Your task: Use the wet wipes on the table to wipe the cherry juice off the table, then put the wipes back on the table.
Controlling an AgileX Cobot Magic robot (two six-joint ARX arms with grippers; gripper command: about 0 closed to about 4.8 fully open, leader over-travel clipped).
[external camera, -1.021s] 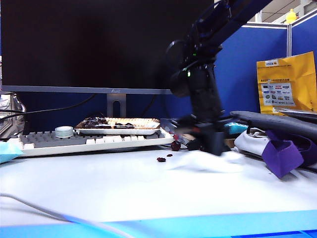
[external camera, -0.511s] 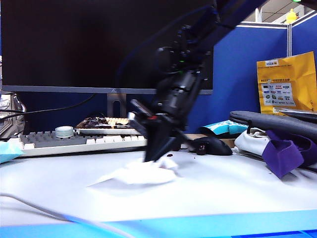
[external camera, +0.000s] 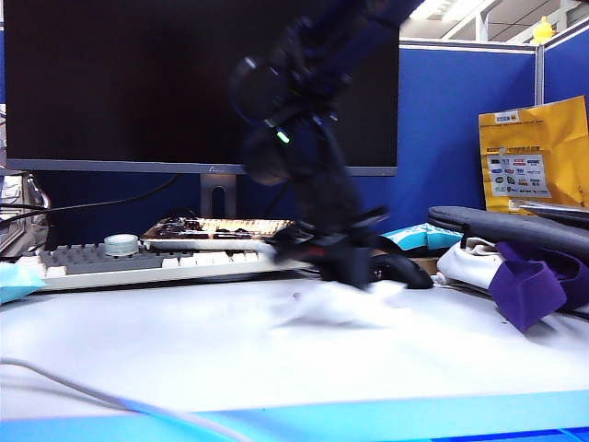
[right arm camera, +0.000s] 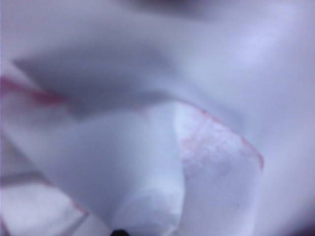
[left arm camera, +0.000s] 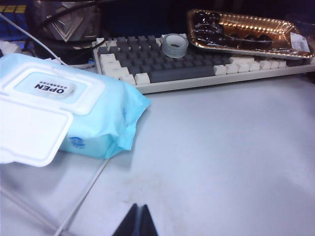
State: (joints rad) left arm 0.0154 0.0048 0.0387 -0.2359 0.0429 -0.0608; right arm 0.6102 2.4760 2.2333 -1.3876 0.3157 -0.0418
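Blue office partitions (external camera: 460,138) and a big dark monitor (external camera: 120,83) close off the back of the wide white table (external camera: 184,359) with its light blue front edge. Along the far side of the surface lies a grey-and-white keyboard (external camera: 138,262), carrying a gold foil tray of dark fruit remains (external camera: 221,230) and a small roll of clear tape (external camera: 121,244). At about three o'clock from the centre sit a black computer mouse (external camera: 400,270), a folded purple cloth (external camera: 525,290) and a dark padded case (external camera: 497,226); a yellow printed bag (external camera: 534,157) leans on the partition behind them. A thin white cable (external camera: 64,387) runs across the near left part of the table.

Near the middle, the right gripper (external camera: 354,276) is down on the table, blurred, its fingers closed on the wrinkled white wet wipe (external camera: 336,304), which is spread flat beneath it. In the right wrist view the sheet (right arm camera: 162,162) fills the picture, marked with faint pink-red streaks of cherry juice (right arm camera: 216,142).

At nine o'clock, the left gripper (left arm camera: 137,222) hangs over bare table with its dark fingertips pressed together, holding nothing, beside a light blue wipe pack with a white flip lid (left arm camera: 69,113).
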